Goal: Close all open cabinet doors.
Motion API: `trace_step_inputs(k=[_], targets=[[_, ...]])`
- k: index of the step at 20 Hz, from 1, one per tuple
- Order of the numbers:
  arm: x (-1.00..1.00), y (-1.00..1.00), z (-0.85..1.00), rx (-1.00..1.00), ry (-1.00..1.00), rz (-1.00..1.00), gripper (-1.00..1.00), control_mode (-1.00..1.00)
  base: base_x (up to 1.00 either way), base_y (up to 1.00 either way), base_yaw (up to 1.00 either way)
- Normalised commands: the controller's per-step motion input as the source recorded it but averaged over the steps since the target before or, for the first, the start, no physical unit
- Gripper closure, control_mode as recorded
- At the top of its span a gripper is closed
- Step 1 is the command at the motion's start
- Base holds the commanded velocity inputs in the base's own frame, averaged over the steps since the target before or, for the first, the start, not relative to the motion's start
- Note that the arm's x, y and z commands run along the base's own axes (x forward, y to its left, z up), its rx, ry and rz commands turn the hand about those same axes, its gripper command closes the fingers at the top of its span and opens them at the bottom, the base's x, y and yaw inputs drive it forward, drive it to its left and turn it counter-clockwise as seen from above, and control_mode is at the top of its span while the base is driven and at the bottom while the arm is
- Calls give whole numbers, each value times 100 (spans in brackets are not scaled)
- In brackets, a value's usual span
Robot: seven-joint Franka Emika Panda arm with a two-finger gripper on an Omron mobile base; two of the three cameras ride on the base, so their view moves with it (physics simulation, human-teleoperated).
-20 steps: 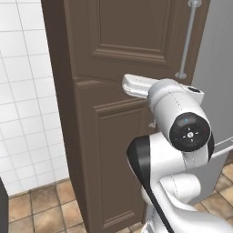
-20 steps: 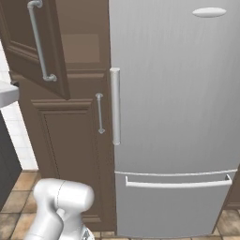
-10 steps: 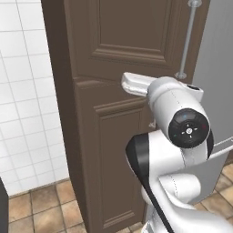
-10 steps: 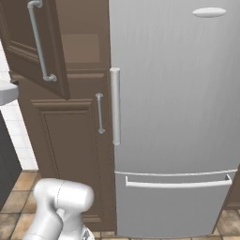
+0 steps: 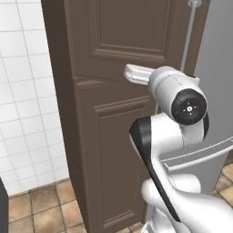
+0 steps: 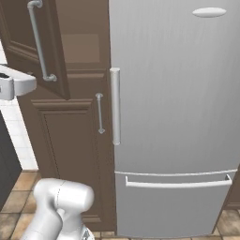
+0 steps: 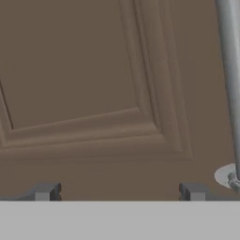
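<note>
In front of the half-open upper cabinet door (image 6: 40,44), beside the refrigerator (image 6: 173,117), my gripper (image 7: 117,193), fingers apart and empty, faces the panel from a short way off; next, I should push it flush.

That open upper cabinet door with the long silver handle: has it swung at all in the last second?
No. In the right base view the upper cabinet door stands ajar as before, its handle's lower end at the same spot, above and to the left of the lower door's handle.

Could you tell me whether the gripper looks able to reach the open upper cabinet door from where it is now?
Probably yes. The open gripper faces the upper door panel at close range with nothing between them, and the door's handle stands off to one side.
</note>
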Motion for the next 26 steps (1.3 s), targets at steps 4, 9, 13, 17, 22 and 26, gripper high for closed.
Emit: trace_step_inputs(k=[4, 9, 13, 17, 22, 26], targets=[[41, -36, 0, 0, 0, 12, -100, -100, 0, 0, 0], [41, -30, 0, 0, 0, 11, -100, -100, 0, 0, 0], [51, -13, -1, 0, 0, 4, -100, -100, 0, 0, 0], [60, -4, -7, 0, 0, 0, -100, -100, 0, 0, 0], [76, -1, -6, 0, 0, 0, -100, -100, 0, 0, 0], [86, 0, -5, 0, 0, 0, -100, -100, 0, 0, 0]])
